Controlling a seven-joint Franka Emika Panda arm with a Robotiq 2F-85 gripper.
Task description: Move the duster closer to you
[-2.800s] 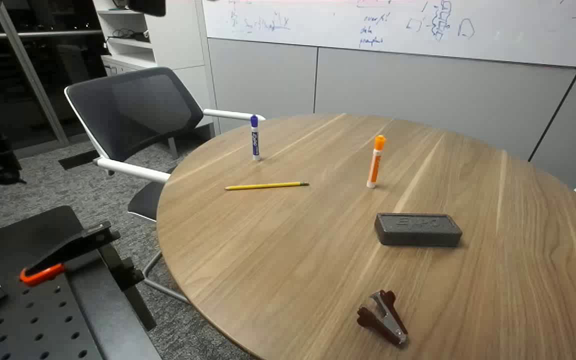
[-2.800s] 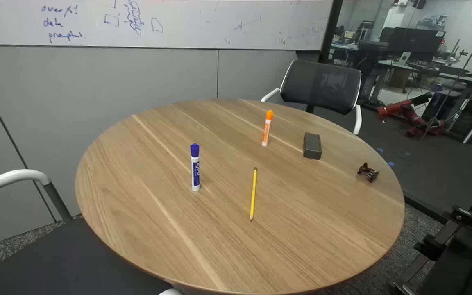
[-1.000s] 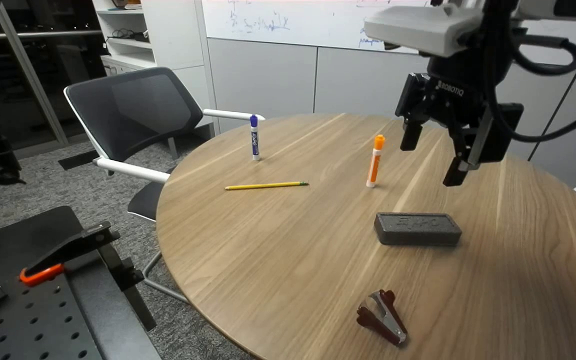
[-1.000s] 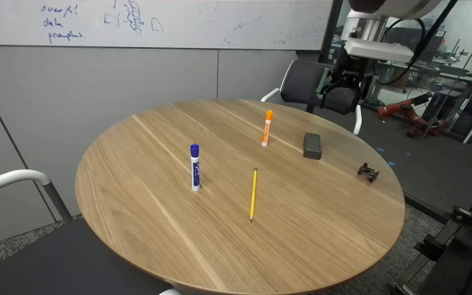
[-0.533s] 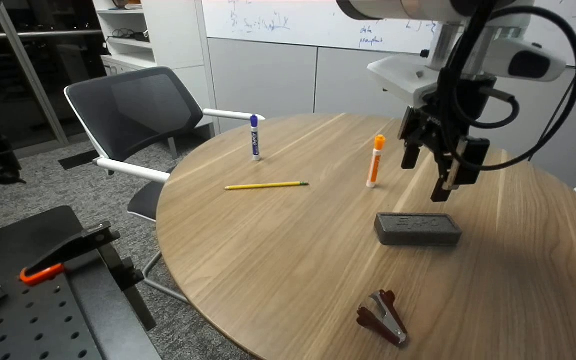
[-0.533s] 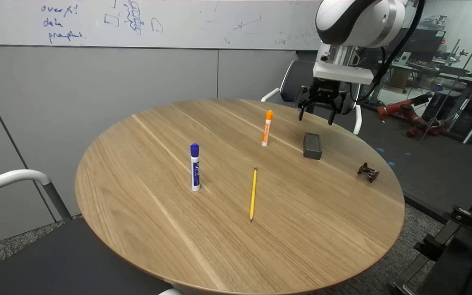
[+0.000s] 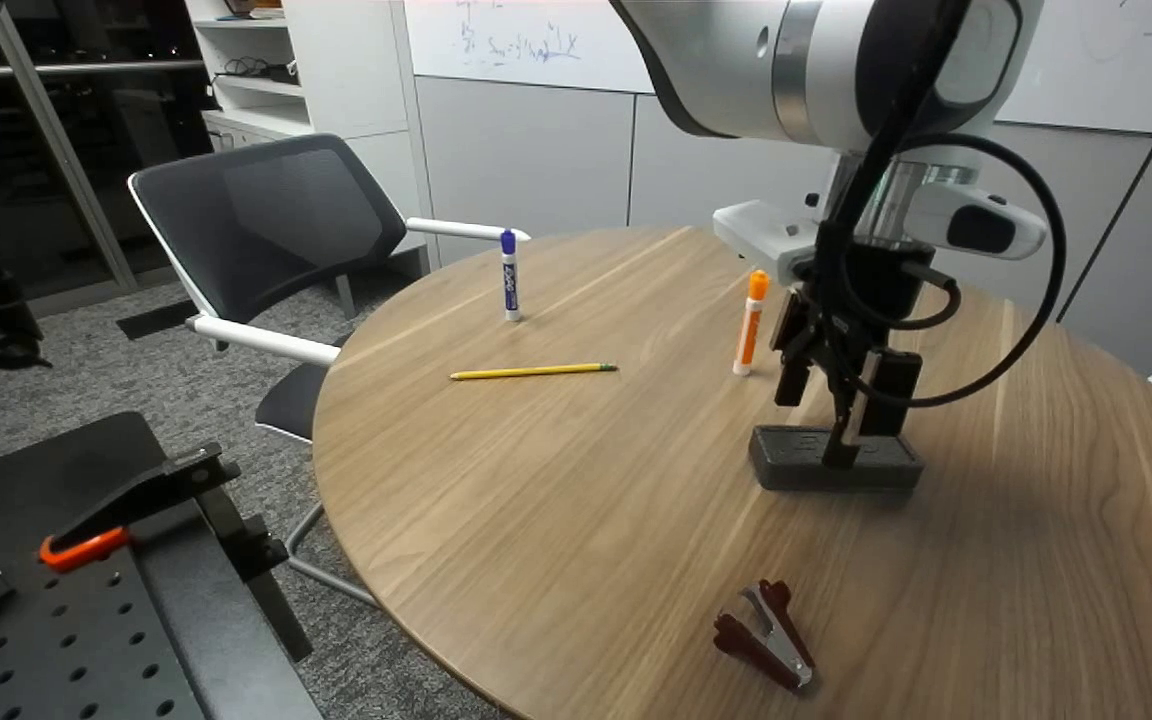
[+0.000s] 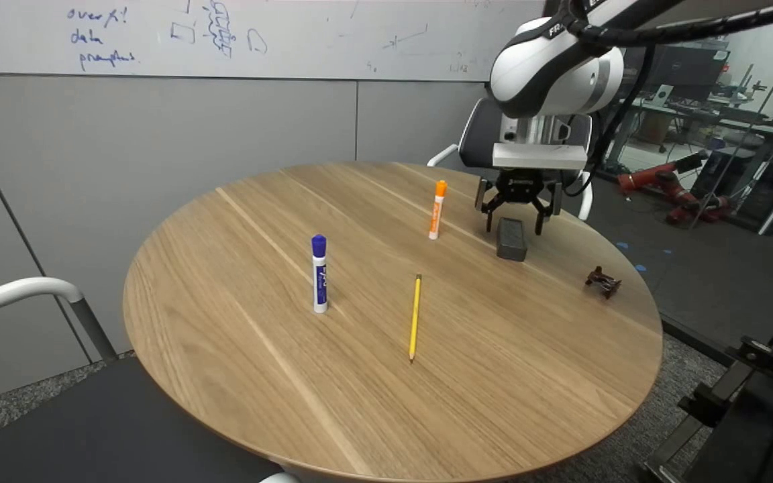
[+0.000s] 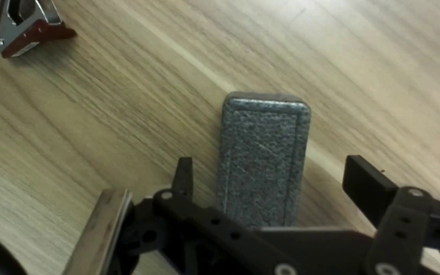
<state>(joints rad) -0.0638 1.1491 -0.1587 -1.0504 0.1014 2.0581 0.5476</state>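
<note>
The duster, a flat dark grey block, lies on the round wooden table in both exterior views. It also fills the middle of the wrist view, its near end hidden by the gripper. My gripper is open and points down over the duster. In an exterior view its fingertips stand apart, one on each side of the block's far part. In the wrist view the fingers flank the duster's long sides, with table showing between each finger and the block.
An orange marker stands upright close beside the gripper. A blue marker stands farther off. A yellow pencil lies on the table. A dark brown staple remover lies near the duster and shows in the wrist view.
The arm has come into view and my open gripper has moved down over the duster, its fingers now on either side. The duster and the other objects have not moved.
</note>
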